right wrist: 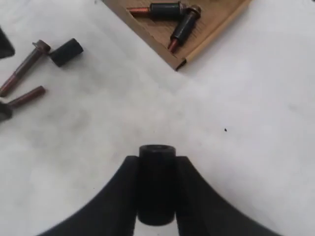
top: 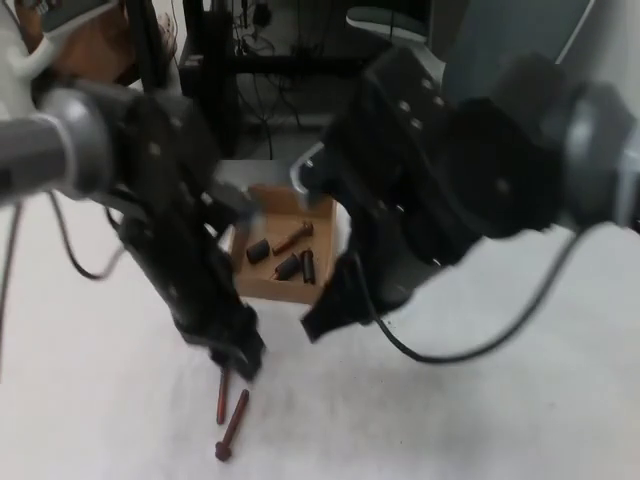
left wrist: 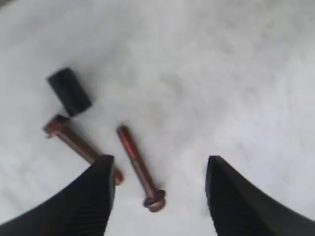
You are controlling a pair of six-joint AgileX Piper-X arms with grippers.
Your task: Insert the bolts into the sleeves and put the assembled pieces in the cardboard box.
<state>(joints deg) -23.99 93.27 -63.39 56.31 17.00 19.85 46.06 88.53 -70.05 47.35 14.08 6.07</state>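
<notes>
Your right gripper clamps a sleeve, axis along the fingers; your left gripper gapes over two bolts, heads at opposite ends, spare sleeve beside them.

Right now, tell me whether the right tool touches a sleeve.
Touching. Right wrist view shows the right tool pressed against both sides of the black sleeve.

**Bolts, sleeves and cardboard box on the bench**

A reddish-brown flanged bolt and a second bolt lie flat on the white surface, near each other but not touching. A short black sleeve lies just beside the second bolt's head. A second sleeve sits clamped in the right gripper. The shallow open cardboard box holds sleeved bolts lying on their sides.
</notes>
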